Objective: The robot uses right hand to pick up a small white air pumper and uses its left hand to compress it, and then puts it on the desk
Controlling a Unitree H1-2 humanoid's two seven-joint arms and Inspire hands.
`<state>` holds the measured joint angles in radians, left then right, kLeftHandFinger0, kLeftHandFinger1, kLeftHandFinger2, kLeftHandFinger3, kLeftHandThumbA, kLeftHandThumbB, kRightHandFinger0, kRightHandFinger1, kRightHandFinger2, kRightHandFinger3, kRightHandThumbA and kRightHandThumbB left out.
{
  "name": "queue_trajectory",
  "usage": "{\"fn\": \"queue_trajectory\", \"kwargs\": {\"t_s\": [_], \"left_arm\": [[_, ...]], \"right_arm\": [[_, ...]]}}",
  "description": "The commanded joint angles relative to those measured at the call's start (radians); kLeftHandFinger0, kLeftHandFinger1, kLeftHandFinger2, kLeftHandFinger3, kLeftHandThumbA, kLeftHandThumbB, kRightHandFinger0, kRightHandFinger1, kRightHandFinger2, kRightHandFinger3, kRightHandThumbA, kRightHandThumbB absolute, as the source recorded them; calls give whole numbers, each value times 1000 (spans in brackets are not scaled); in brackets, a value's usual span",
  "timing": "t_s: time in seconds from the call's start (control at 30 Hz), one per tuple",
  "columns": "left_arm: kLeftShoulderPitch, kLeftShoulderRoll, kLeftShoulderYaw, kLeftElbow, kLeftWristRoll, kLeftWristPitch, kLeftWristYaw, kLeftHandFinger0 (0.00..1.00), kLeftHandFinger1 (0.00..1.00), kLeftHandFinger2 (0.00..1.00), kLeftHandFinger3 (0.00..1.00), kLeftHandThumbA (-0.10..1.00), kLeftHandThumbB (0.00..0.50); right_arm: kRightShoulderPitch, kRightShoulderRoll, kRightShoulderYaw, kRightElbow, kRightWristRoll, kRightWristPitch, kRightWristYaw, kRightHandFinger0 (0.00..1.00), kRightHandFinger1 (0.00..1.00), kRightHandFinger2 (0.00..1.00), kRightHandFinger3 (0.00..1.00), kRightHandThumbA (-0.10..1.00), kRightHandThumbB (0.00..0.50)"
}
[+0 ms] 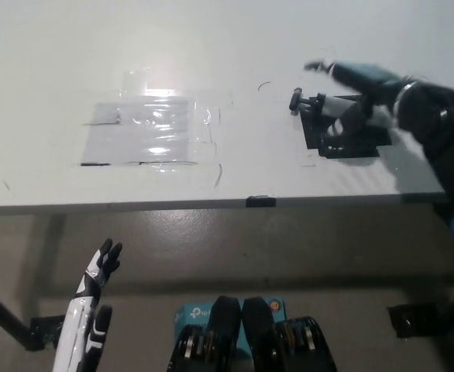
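Observation:
The small white air pumper lies on a black pad at the right of the white desk. Its black T-handle sticks out to the left. My black right hand hovers over the pumper's right end with its fingers spread apart and blurred. One dark finger crosses the pumper's white body, hiding part of it. My white left hand hangs low at the lower left, below the desk's front edge, fingers extended and holding nothing.
A shiny patch of clear tape covers the desk left of centre. A small black tab sits on the desk's front edge. Below the edge are the grey floor and dark desk legs.

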<state>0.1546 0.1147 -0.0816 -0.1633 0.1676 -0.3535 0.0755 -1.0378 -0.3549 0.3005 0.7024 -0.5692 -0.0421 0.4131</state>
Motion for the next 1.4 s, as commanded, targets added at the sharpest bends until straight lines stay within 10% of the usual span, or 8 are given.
{"fn": "queue_trajectory", "kwargs": {"t_s": [0.0,0.47,0.9,1.0,1.37], "left_arm": [[-41,14,13,11,-25,-47,-20,1000,1000,1000,1000,1000,290],[-170,43,66,121,-79,-8,-25,1000,1000,1000,1000,1000,298],[-170,55,61,163,-80,-24,-32,1000,1000,1000,1000,1000,277],[-180,58,66,165,-72,-20,-33,1000,1000,1000,1000,1000,267],[-209,67,84,189,-73,0,-54,1000,1000,1000,1000,1000,256]], "right_arm": [[-21,-41,-184,-235,187,-39,-95,1000,1000,1000,1000,993,338],[600,202,-378,-1136,465,-54,-208,1000,1000,1000,1000,1000,180],[797,328,-422,-1092,505,-108,-218,1000,1000,1000,1000,1000,181],[796,333,-416,-1019,485,-169,-224,1000,1000,1000,1000,1000,100],[817,378,-372,-649,486,-318,-265,1000,1000,1000,1000,1000,155]]}}
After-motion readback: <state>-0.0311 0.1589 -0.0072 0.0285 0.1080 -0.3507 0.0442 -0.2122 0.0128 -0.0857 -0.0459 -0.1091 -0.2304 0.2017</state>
